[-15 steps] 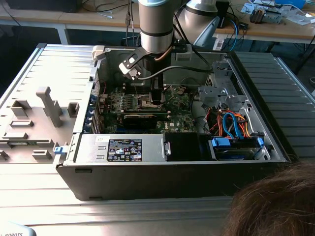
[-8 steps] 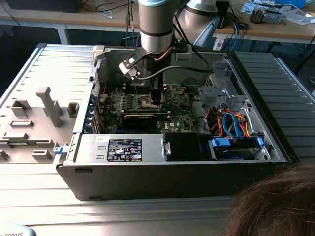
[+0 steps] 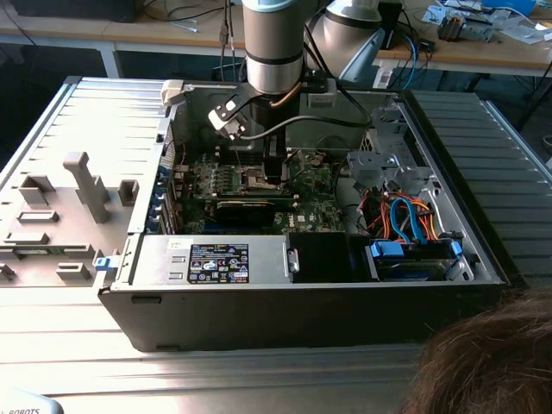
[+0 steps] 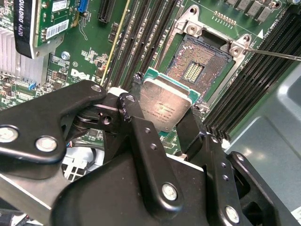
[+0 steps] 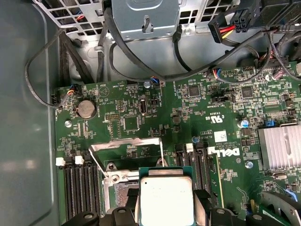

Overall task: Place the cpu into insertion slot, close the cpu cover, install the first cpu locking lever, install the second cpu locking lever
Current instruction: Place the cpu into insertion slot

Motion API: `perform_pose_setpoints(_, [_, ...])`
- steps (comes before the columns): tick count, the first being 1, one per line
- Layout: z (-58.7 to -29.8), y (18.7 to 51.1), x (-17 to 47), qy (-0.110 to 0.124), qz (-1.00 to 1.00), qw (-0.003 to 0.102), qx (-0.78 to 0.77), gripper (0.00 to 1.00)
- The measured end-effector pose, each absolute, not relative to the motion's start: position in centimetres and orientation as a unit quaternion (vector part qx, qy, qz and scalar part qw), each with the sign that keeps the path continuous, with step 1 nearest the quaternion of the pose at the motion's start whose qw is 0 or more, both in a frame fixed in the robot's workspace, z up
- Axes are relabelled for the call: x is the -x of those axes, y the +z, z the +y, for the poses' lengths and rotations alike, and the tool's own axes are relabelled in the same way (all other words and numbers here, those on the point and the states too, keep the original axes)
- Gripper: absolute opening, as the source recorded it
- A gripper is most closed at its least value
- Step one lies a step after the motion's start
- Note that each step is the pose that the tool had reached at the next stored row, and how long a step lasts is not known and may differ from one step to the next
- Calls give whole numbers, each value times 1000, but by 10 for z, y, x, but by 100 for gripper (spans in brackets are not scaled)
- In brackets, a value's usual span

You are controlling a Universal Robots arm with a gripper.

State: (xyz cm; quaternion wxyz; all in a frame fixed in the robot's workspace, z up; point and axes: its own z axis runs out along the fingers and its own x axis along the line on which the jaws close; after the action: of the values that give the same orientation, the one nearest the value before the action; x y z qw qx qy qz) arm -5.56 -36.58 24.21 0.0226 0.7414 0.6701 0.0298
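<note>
My gripper (image 4: 162, 118) is shut on the cpu (image 4: 164, 106), a flat square chip with a dull silver top, gripped by two opposite edges. The chip hangs tilted just above and beside the insertion slot (image 4: 197, 66), whose dark pin field lies bare inside its silvery rim. In the first wrist view the cpu (image 5: 165, 200) sits between the fingertips (image 5: 203, 201), with the slot (image 5: 117, 192) partly under it. The cpu cover (image 5: 126, 145) stands raised behind the slot. A thin wire locking lever (image 4: 275, 54) sticks out from the slot's corner. In the exterior view the gripper (image 3: 269, 166) reaches down into the open computer case.
Rows of black memory slots (image 4: 146, 33) flank the socket on both sides. A long black card (image 3: 246, 207) lies across the board, and a finned heatsink (image 5: 280, 148) is nearby. Cable bundles (image 3: 405, 216) and a drive cage (image 3: 384, 168) fill the case's right. A person's head (image 3: 492, 362) is in front.
</note>
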Motion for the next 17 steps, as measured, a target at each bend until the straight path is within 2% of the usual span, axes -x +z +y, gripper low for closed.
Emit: perform_pose_setpoints(17, [-366, 241, 56, 30, 661, 23, -749, 55])
